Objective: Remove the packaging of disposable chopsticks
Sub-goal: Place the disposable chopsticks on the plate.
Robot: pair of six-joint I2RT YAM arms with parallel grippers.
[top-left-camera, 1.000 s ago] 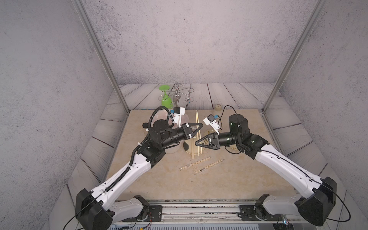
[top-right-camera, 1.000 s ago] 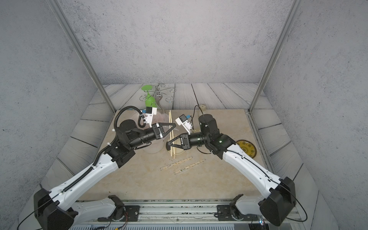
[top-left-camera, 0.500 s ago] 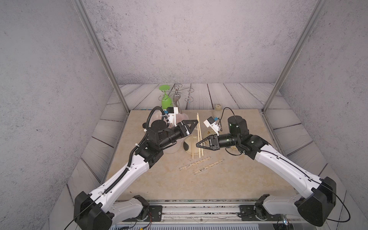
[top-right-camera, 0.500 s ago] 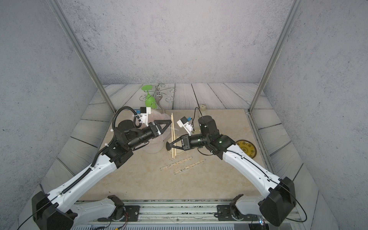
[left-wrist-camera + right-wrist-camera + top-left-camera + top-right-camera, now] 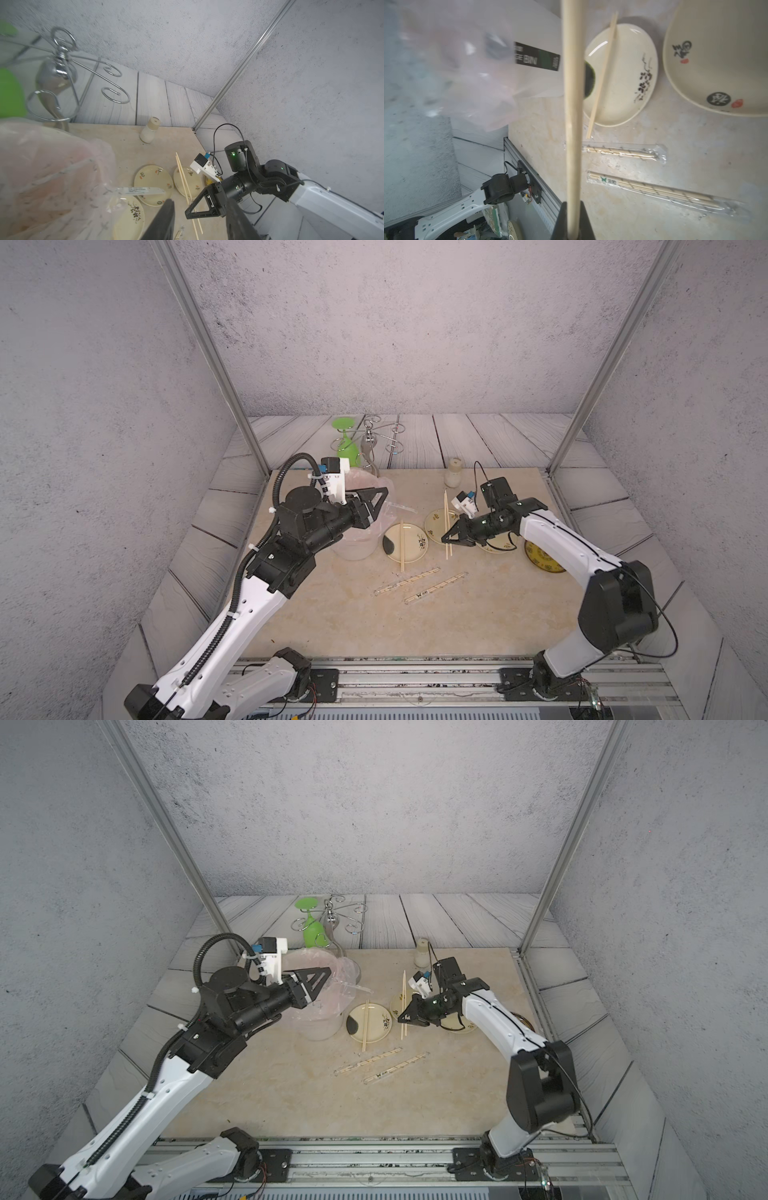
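Hovering open and empty over the bin (image 5: 354,549), the left gripper (image 5: 381,494) is idling while the right gripper (image 5: 445,540) is clamping shut on stiff, light bare chopsticks (image 5: 446,512) beside the bin, and two slippery wrapped sleeves (image 5: 407,581) are lying in front of it, probably best pinched at a crimped end.

Four pairs of disposable chopsticks: one held pair (image 5: 446,510) in the right tool (image 5: 445,540), one bare pair (image 5: 402,547) on the left cream plate (image 5: 413,531), plus a far wrapped pair (image 5: 407,581) and a near wrapped pair (image 5: 436,588) on the worktop (image 5: 457,622). Three packaging sleeves: one around each wrapped pair, one flat sleeve (image 5: 143,190) at the liner bag (image 5: 52,166). Four plates: that one, a middle cream plate (image 5: 434,524), a right cream plate (image 5: 490,549) and a yellow plate (image 5: 540,562). One bin (image 5: 353,549), one green goblet (image 5: 351,448), one wire rack (image 5: 368,439), one small bottle (image 5: 453,472). Two tools, the left tool (image 5: 383,492) included.
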